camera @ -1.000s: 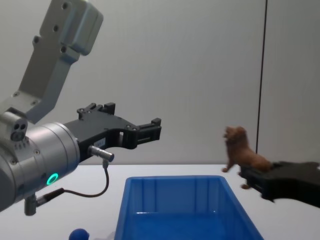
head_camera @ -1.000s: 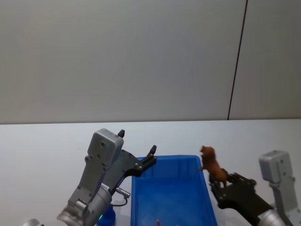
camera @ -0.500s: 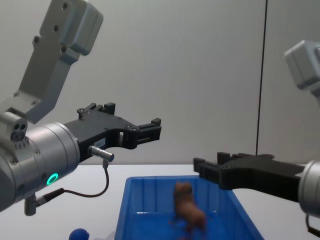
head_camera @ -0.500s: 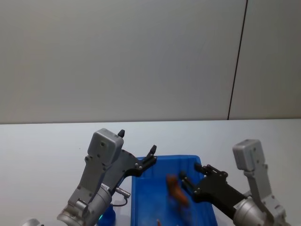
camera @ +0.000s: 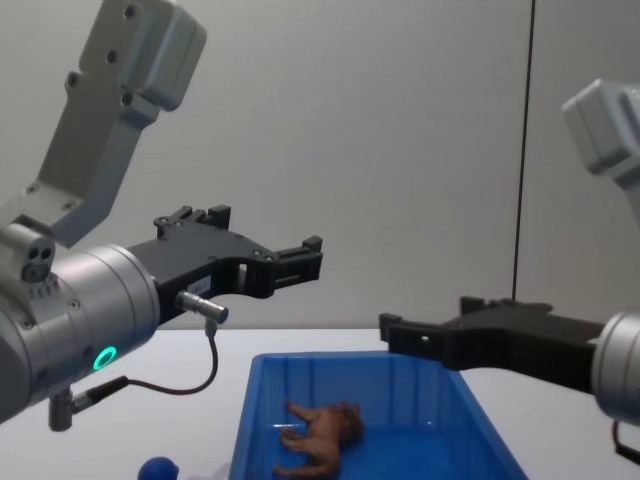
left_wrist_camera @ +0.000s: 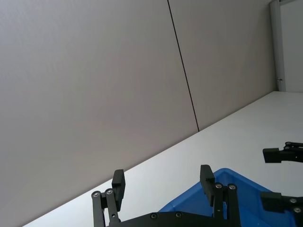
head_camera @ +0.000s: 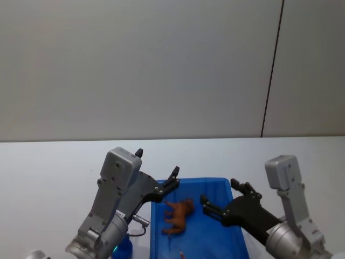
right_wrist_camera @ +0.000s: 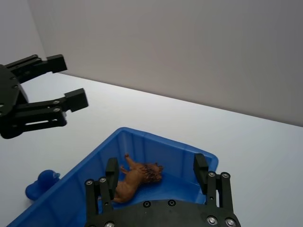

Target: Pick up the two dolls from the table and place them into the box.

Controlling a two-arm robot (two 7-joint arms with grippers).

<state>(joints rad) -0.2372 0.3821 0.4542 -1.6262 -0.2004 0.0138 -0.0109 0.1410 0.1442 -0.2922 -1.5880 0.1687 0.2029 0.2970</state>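
The brown lion doll (head_camera: 177, 215) lies on its side on the floor of the blue box (head_camera: 194, 182), also seen in the chest view (camera: 320, 435) and the right wrist view (right_wrist_camera: 137, 178). My right gripper (head_camera: 221, 193) hovers open and empty just above the box's right half, its fingers (right_wrist_camera: 200, 163) apart to the right of the lion. The blue doll (right_wrist_camera: 40, 185) sits on the table (head_camera: 54, 167) just outside the box's left wall, low in the chest view (camera: 160, 468). My left gripper (head_camera: 157, 163) hangs open and empty above the box's far left corner.
The white table spreads wide to both sides of the box and behind it. A plain grey wall (head_camera: 161, 65) with a dark vertical seam stands behind. A thin cable (camera: 205, 370) loops under my left wrist.
The right gripper swung left from beside the box to over it and opened. The lion dropped from it and now lies on the box floor. The left arm has not moved.
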